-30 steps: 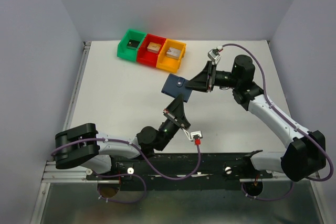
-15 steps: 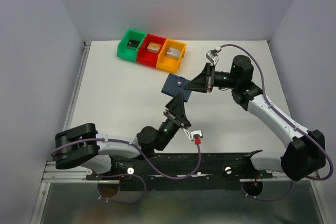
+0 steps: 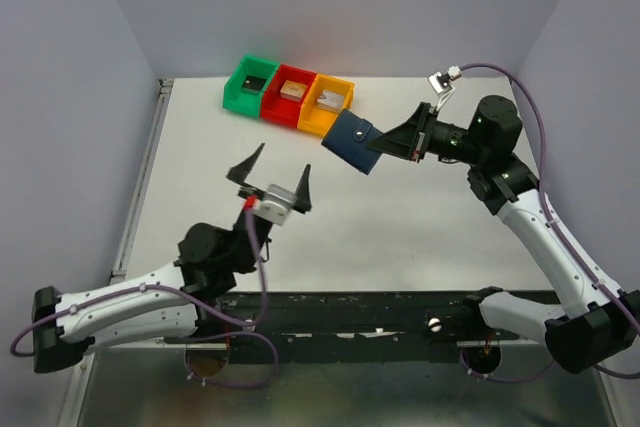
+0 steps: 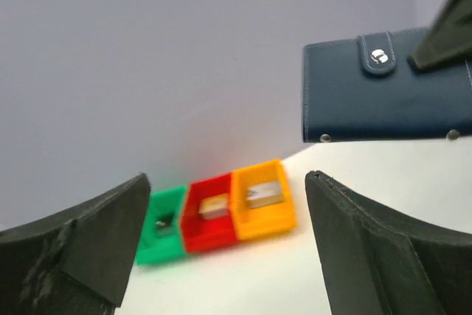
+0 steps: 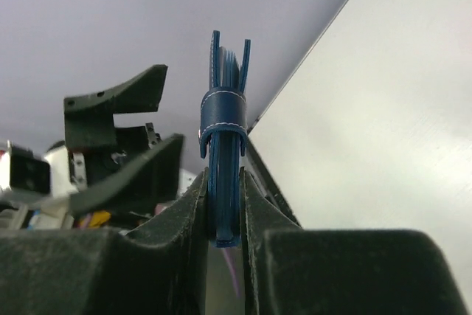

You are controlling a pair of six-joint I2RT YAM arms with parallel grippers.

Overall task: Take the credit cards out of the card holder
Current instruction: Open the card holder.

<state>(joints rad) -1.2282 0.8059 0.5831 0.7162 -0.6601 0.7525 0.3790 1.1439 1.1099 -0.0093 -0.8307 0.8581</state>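
Note:
The card holder (image 3: 350,142), a dark navy wallet closed with its strap tab snapped, hangs in the air just right of the orange bin. My right gripper (image 3: 380,147) is shut on its edge. In the right wrist view the card holder (image 5: 225,145) stands edge-on, pinched between both fingers (image 5: 258,212). My left gripper (image 3: 275,175) is wide open and holds nothing, out over the table left of centre. Its wrist view shows the card holder (image 4: 383,94) up ahead to the right, apart from the open left gripper (image 4: 227,178). No credit cards show.
Three joined bins sit at the back of the table: green (image 3: 250,85), red (image 3: 290,95) and orange (image 3: 328,102), each with a small block inside. A metal rail (image 3: 140,187) lines the table's left edge. Walls stand on three sides.
My left gripper let go of the card holder, opened wide and drew back to the left. My right gripper closed on the holder and carried it up and back.

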